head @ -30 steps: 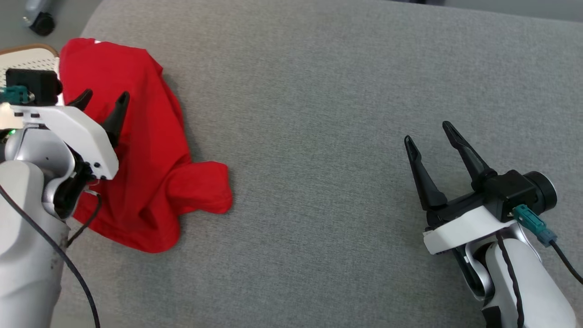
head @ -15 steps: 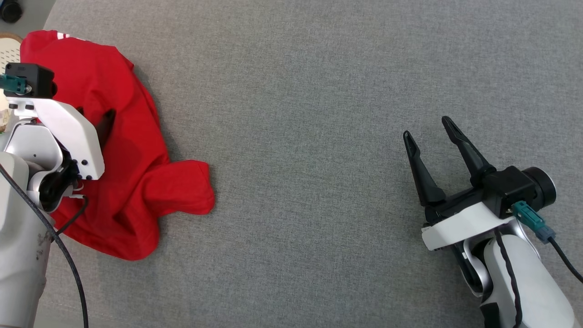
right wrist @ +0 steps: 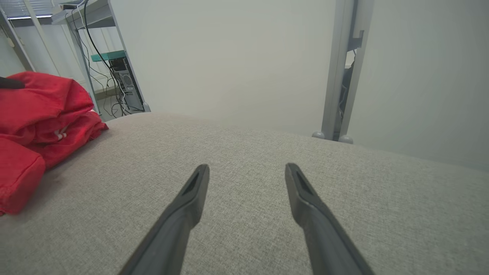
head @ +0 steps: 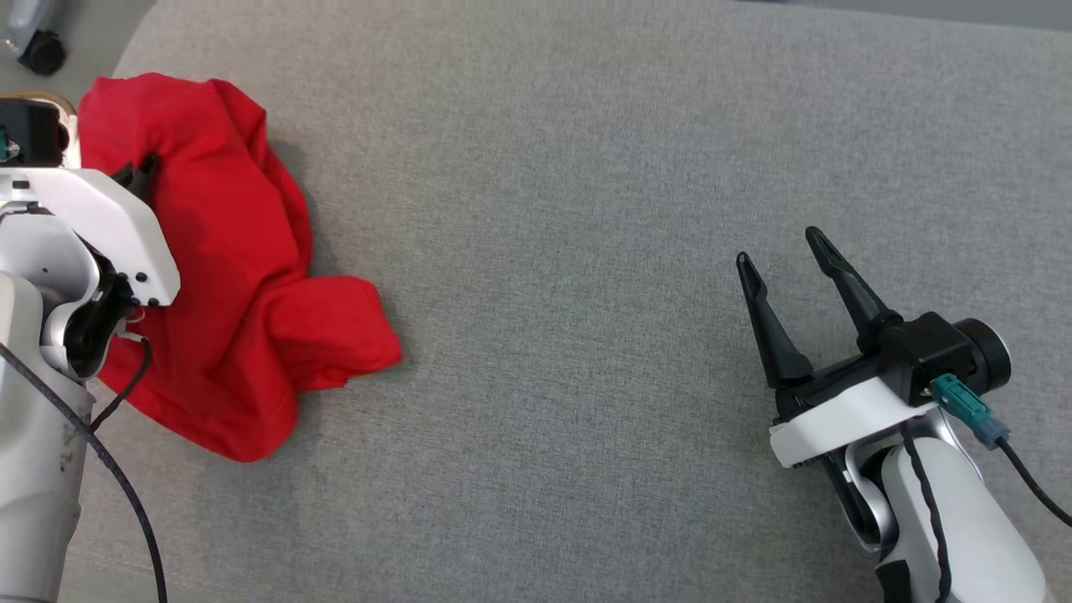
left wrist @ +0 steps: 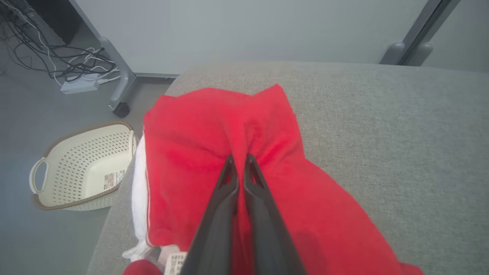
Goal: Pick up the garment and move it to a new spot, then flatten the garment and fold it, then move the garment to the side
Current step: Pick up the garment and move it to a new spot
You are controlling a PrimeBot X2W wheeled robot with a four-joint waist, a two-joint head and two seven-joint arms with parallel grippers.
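A: garment (head: pixel 243 276) colour?
B: Solid red, white stripe along one edge.
A: surface (head: pixel 586 209)?
B: Plain grey weave. basket (left wrist: pixel 82 168) cream, hole-dotted, brown rim. right gripper (head: pixel 776 245) black, white shell.

One red garment (head: pixel 243 276) on one grey counter (head: pixel 586 209) – a single crumpled piece. Two pincers – left pincer (left wrist: pixel 238 158) and right pincer (head: pixel 777 247) – with two dark fingers (right wrist: pixel 187 202) each. On the floor: one cream perforated basket (left wrist: pixel 82 162), one white power strip (left wrist: pixel 78 86), one black caster wheel (head: pixel 42 52).
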